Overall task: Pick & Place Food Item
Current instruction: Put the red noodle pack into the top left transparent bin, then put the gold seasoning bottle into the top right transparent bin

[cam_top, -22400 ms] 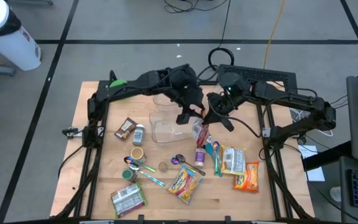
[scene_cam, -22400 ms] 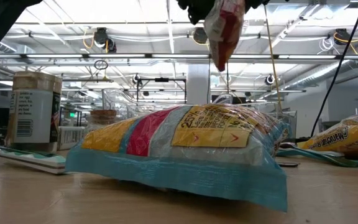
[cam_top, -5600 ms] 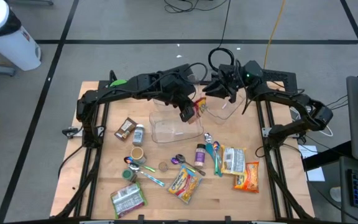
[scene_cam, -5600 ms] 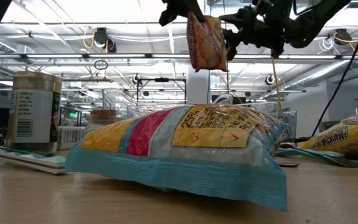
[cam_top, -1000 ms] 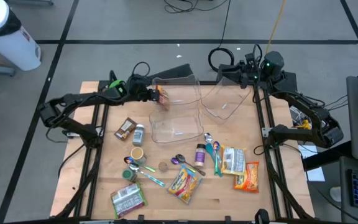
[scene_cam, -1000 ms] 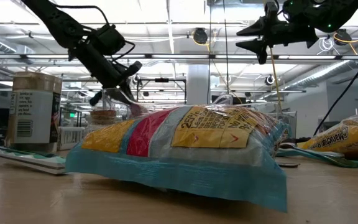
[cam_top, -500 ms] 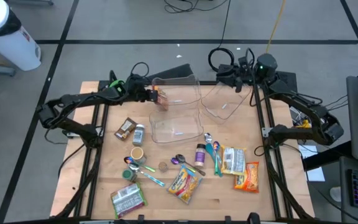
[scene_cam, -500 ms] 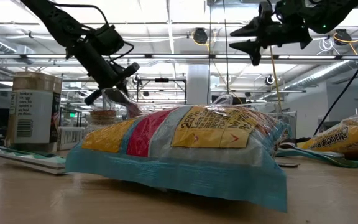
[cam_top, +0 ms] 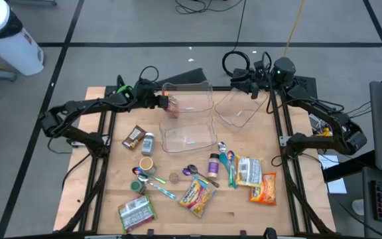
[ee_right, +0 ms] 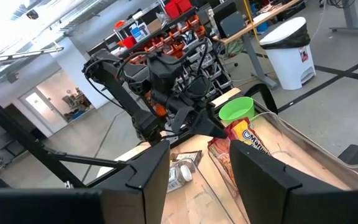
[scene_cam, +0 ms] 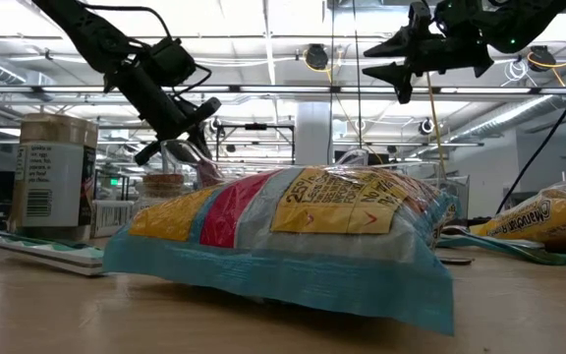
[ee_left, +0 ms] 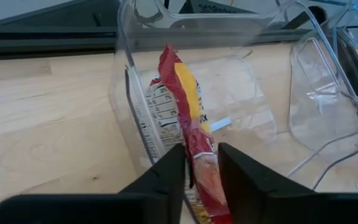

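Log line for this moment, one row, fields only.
left gripper: parted around red snack packet, over clear bin | right gripper: open, empty, raised at table's far edge

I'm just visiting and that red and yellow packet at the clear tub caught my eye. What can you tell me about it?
The red and yellow snack packet is a crinkled foil-like pouch with a white nutrition panel on one face. It stands on edge against the wall of the clear plastic tub at the table's far side. The left gripper has its dark fingers on either side of the lower end, slightly parted; whether they are gripping it is unclear.

glossy snack packet (ee_left: 188, 134), clear plastic bin (ee_left: 241, 87), seemingly bare-wood table (ee_left: 48, 124).
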Available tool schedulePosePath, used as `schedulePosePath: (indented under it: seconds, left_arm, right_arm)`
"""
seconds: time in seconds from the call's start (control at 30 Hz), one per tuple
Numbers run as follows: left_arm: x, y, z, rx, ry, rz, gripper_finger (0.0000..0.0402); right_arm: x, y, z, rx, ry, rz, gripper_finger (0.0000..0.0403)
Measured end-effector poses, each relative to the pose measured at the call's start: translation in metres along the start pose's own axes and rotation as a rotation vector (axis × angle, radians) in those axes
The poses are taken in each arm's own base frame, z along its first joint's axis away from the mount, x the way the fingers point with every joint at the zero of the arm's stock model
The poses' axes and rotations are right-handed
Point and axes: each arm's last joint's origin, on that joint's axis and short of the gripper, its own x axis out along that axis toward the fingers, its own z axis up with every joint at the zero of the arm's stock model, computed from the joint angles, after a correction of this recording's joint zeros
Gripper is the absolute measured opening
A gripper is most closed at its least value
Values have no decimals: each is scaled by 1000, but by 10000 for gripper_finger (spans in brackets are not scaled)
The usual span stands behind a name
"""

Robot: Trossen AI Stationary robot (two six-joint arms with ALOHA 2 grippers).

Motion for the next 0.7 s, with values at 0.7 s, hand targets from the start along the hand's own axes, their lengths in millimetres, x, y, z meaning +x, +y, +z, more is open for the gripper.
schedulePosePath:
  seconds: [0.7]
  left_arm:
    - [-53, 0, 20, 89, -98, -44, 125]
  right_arm:
    - [0, 0, 0, -4, 0, 2, 160]
